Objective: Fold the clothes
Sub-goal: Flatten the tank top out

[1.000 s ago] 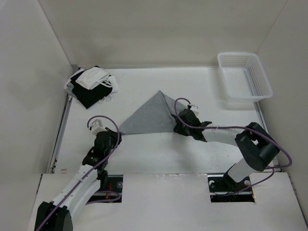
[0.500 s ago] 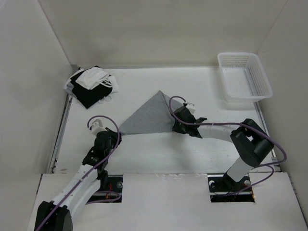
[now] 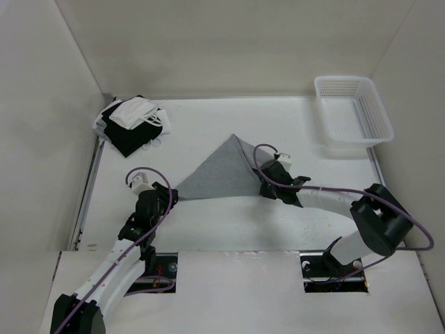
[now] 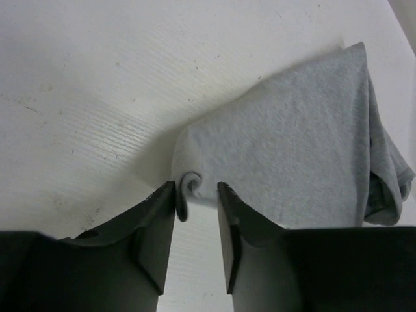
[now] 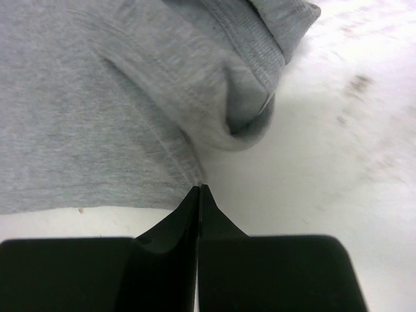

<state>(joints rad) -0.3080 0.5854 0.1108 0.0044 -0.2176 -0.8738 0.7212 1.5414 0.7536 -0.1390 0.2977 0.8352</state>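
Left gripper point(image 4: 195, 190) first: its jaws stand apart and it isn't gripping anything. A little rolled-up corner of the grey knit top point(image 4: 305, 143) sits right in the gap. It leans on one of the fingers point(image 4: 153, 227) and is clear of the other. From that corner the fabric spreads away from the wrist camera over the white table point(image 4: 97, 78), with a bunched, doubled-over edge on the far right side. The right gripper point(image 5: 198, 190) is clamped fully together, and its tips meet right at the hem line of the top point(image 5: 97, 110). I honestly can't tell if any cloth is caught between them. Just past those tips a ribbed bound edge curls over into a small open loop. From the overhead camera, the top point(image 3: 222, 174) lies in the middle of the table point(image 3: 229, 223) as a flattish triangle with its peak pointing at the back wall. The left gripper point(image 3: 169, 197) is at the near-left corner and the right gripper point(image 3: 263, 182) at the near-right one. A pile of black and white garments point(image 3: 128, 122) sits in the far-left corner, and a white plastic basket point(image 3: 348, 78) is over at the far right. Both are well apart from the top.
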